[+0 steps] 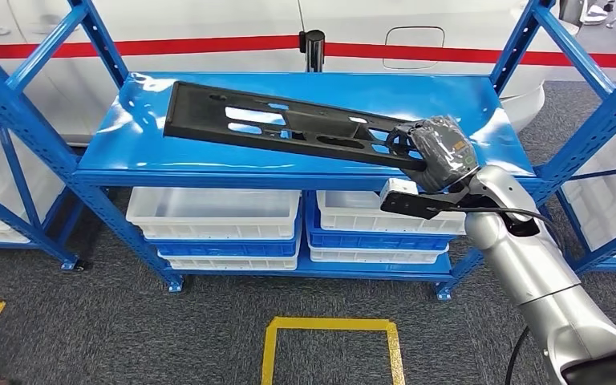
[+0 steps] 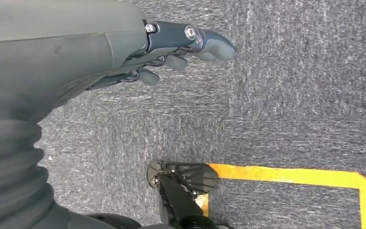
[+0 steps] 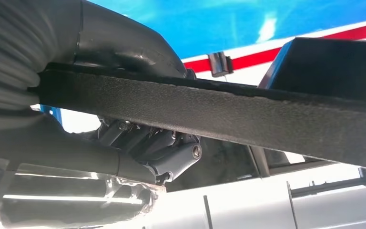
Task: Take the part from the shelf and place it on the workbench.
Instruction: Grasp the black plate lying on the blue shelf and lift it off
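A long flat black part [image 1: 281, 124] with cut-outs lies slanted across the top of the blue shelf [image 1: 152, 164], its left end raised a little. My right hand [image 1: 433, 148] grips the part's right end near the shelf's front edge. In the right wrist view the part's rough black edge [image 3: 248, 114] runs across the picture, with my hand's fingers [image 3: 171, 152] curled around it. My left hand [image 2: 171, 52] hangs by my side over the grey carpet, fingers loosely bent and holding nothing.
White and blue bins [image 1: 216, 216] are stacked on the shelf's lower level. Blue uprights [image 1: 16, 120] flank the rack, with more racks at both sides. Yellow floor tape [image 1: 329, 325] marks a box in front. A white car stands behind a red barrier belt.
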